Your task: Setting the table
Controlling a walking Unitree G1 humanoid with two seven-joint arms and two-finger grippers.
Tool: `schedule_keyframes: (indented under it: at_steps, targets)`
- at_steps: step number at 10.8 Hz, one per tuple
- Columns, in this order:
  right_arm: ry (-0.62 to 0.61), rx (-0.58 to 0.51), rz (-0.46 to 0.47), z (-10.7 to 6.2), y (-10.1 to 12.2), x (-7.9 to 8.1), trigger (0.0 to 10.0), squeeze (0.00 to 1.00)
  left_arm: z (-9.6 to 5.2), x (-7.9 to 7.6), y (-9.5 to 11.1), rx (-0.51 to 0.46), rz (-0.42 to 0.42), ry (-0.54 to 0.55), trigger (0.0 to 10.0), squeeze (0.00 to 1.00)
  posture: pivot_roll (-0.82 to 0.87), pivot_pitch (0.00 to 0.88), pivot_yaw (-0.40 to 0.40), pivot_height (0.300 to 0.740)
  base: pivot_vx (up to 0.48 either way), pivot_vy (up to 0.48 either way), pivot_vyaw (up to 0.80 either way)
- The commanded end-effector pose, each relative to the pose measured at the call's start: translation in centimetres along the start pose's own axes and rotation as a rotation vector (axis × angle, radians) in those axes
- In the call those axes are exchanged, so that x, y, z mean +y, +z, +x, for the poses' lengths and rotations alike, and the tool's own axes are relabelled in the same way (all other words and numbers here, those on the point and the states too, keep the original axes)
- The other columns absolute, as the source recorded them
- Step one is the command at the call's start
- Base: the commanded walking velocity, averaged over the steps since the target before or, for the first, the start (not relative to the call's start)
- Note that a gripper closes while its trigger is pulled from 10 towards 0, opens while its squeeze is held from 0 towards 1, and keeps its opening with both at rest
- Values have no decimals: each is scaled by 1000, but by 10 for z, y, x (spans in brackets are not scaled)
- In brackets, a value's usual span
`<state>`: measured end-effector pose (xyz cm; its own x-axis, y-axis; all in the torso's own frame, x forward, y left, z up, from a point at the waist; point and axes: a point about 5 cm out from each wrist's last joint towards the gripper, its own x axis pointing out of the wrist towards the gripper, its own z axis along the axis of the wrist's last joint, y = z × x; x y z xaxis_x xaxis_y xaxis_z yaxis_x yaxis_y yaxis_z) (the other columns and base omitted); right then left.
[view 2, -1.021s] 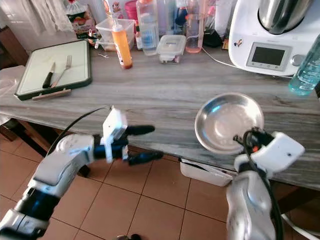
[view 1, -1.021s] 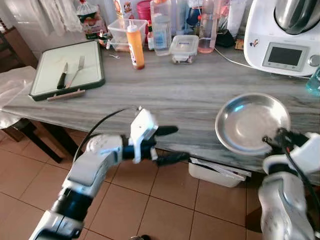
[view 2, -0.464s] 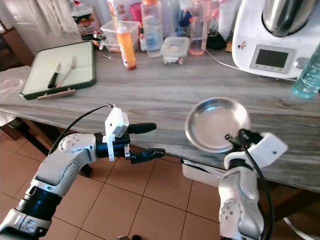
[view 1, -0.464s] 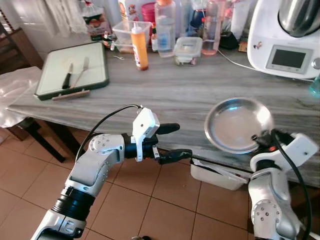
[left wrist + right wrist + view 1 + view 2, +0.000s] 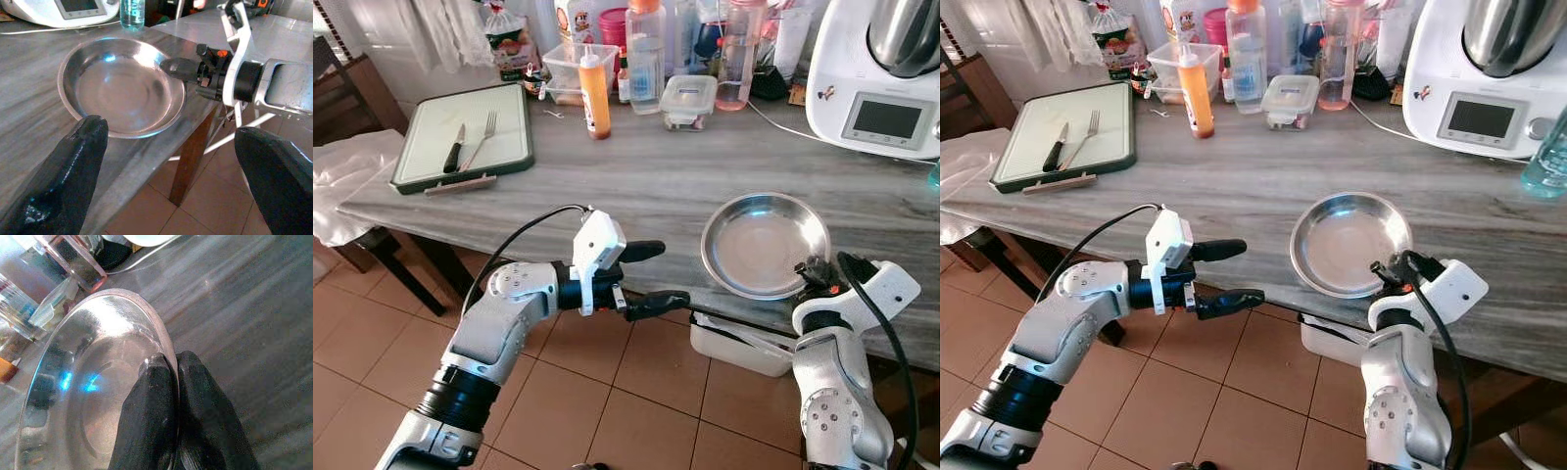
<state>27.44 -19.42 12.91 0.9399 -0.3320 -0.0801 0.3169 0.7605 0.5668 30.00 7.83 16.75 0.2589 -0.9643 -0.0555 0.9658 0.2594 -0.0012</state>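
In the left eye view, the steel plate lies on the grey table close to its front edge, toward the right end. The right gripper pinches the plate's near rim between its two black fingers, which are closed on it. The left gripper is held in the air before the front edge of the table, over the tiled floor, with its fingers spread wide and nothing between them. At the left end of the table sits a green-rimmed cutting board, and on it a knife and a fork lie side by side. Along the back edge stand an orange squeeze bottle, a lidded clear container and several other bottles; their labels are too small to read. A white kitchen machine with a small screen is at the back right corner.

In the left wrist view, the wide-open fingers frame the plate and the right gripper on its rim.

In the right wrist view, the fingertips squeeze the thin rim, one inside the plate and one outside.
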Motion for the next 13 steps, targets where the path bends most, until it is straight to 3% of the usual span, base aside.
schedule_keyframes:
  at_steps: [1, 2, 3, 6, 11, 12, 13]
  targets:
    - [-28, 92, 133, -12, -29, 15, 10000, 27, -1, 2, 2, 11, 11, 12, 10000, 0, -40, 61, 100, 740, 0, 0, 0]
    - [-42, 105, 119, -13, -30, 16, 10000, 902, -1, 2, 3, 10, 10, 13, 10000, 0, -40, 61, 100, 740, 0, 0, 0]
    - [-43, 99, 98, -13, -29, 17, 10000, 1000, -1, 2, 3, 12, 10, 13, 10000, 0, -40, 61, 100, 740, 0, 0, 0]
    - [-2, 64, -9, -16, -25, 20, 10000, 1000, -3, 1, 0, 18, 6, 13, 10000, 0, -46, 68, 102, 740, 0, 0, 0]
    - [7, 60, -56, -20, -19, 21, 10000, 1000, -1, 2, 2, 11, 9, 21, 10000, 0, -45, 68, 102, 740, 0, 0, 0]
    - [37, 9, -154, -22, -11, 22, 10000, 1000, -1, 2, 2, 8, 9, 23, 10000, 0, -45, 68, 102, 740, 0, 0, 0]
    - [91, -75, -313, -25, 0, 29, 10000, 1000, 0, 2, 3, 2, 9, 26, 10000, 0, -48, 71, 100, 740, 0, 0, 0]
